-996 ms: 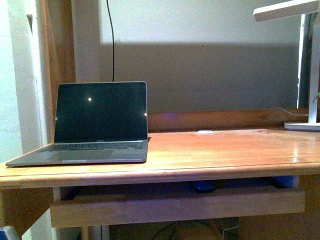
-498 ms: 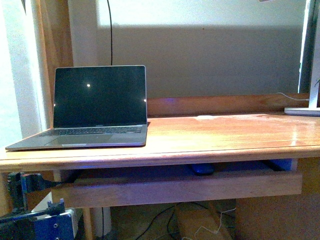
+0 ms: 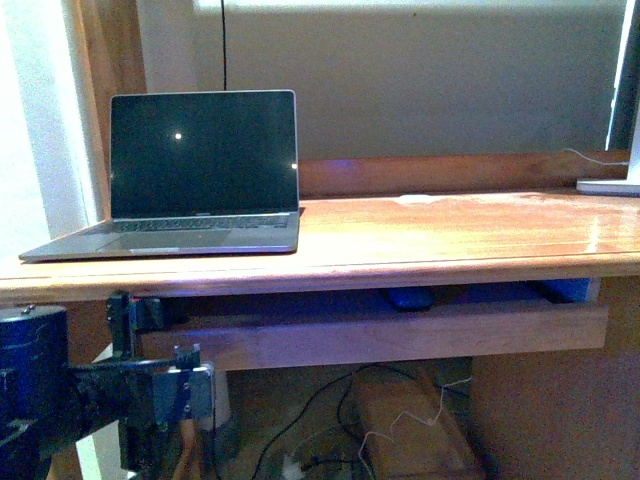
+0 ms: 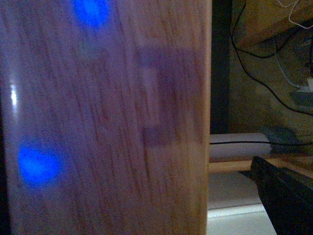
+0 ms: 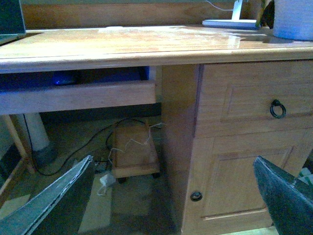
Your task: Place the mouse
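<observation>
Your left gripper (image 3: 135, 318) has moved in closer to the left end of the pull-out tray (image 3: 380, 338); you cannot tell how its jaws stand. The mouse (image 3: 410, 298) lies in that tray under the desktop (image 3: 450, 235), ungrasped. Your right gripper (image 5: 172, 159) gapes wide, empty.

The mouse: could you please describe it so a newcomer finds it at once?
Look under the wooden desk top at the pull-out tray. The mouse lies there near the middle: small, dark and domed, unlike the large laptop above.
</observation>
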